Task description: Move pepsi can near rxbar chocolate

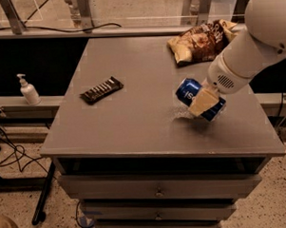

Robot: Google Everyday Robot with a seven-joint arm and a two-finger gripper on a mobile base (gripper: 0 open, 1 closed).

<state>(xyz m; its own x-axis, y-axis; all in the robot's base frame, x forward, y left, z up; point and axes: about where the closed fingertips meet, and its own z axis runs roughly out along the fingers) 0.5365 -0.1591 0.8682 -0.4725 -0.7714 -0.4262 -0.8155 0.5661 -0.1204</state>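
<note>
Where our white arm narrows to its wrist, our gripper sits over the right half of the table, clamped on the small blue aluminium pepsi can. One tan, wedge-shaped finger lies flat across the near side of the can; the other finger is hidden behind it. The can is tilted, its silver-rimmed end pointing up and to the left and its other end tucked under the wrist. It appears to sit just clear of the tabletop, with a faint shadow on the surface below it.

Well to the left of the can, on the left half of the table, lies the rxbar chocolate, a thin, flat, dark brown-black wrapper with a row of pale marks, set at a slant. The two are well apart, with bare grey surface between them.

Behind the gripper, at the far right of the table, rests a crumpled brown-and-yellow chip bag. The matte grey table has grey drawers beneath it. To the left, on a low ledge, stands a white pump bottle.
</note>
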